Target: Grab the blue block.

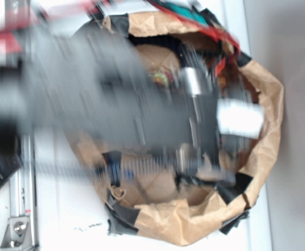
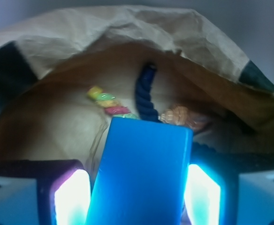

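In the wrist view the blue block [image 2: 144, 164], bright blue with smooth plain faces, stands upright between my gripper's [image 2: 137, 192] two glowing pads. The left pad [image 2: 72, 199] and the right pad [image 2: 201, 194] both sit against its sides, so the gripper is shut on it. The block's lower end runs out of the frame. In the exterior view my arm [image 1: 116, 89] is a heavy grey blur across the paper bag, and neither the block nor the fingers can be made out there.
I am inside a crumpled brown paper bag [image 2: 104, 28] with black tape patches, also seen from outside [image 1: 267, 104]. Behind the block lie a dark navy twisted rope [image 2: 146, 93], a string of coloured beads [image 2: 110, 102] and an orange-brown toy [image 2: 179, 116].
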You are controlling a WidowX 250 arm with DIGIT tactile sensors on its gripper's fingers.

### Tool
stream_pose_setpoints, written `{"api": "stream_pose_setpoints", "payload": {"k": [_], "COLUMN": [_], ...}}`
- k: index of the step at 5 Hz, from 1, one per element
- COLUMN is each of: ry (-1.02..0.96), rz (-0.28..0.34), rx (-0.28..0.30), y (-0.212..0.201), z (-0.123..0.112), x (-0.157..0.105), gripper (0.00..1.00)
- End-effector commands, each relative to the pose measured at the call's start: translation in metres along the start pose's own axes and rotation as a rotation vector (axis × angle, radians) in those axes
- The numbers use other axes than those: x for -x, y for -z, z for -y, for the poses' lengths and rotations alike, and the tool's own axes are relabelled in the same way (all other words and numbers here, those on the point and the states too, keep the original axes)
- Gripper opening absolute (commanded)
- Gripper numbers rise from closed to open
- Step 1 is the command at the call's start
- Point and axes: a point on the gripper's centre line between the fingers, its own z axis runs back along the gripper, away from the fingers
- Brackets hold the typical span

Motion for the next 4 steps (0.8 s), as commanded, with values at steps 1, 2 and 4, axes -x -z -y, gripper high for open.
{"api": "stream_pose_setpoints", "payload": {"k": [1,2,4], "ry": [0.003,0.013,-0.02], "rz": [-0.024,-0.075,-0.119], "rx": [0.067,0.05,0.116], "y": [-0.032,-0.031,-0.027], "z": [-0.033,-0.016,-0.009], "x": [0.01,0.013,0.021], "gripper": [0.0,0.0,0.0]}}
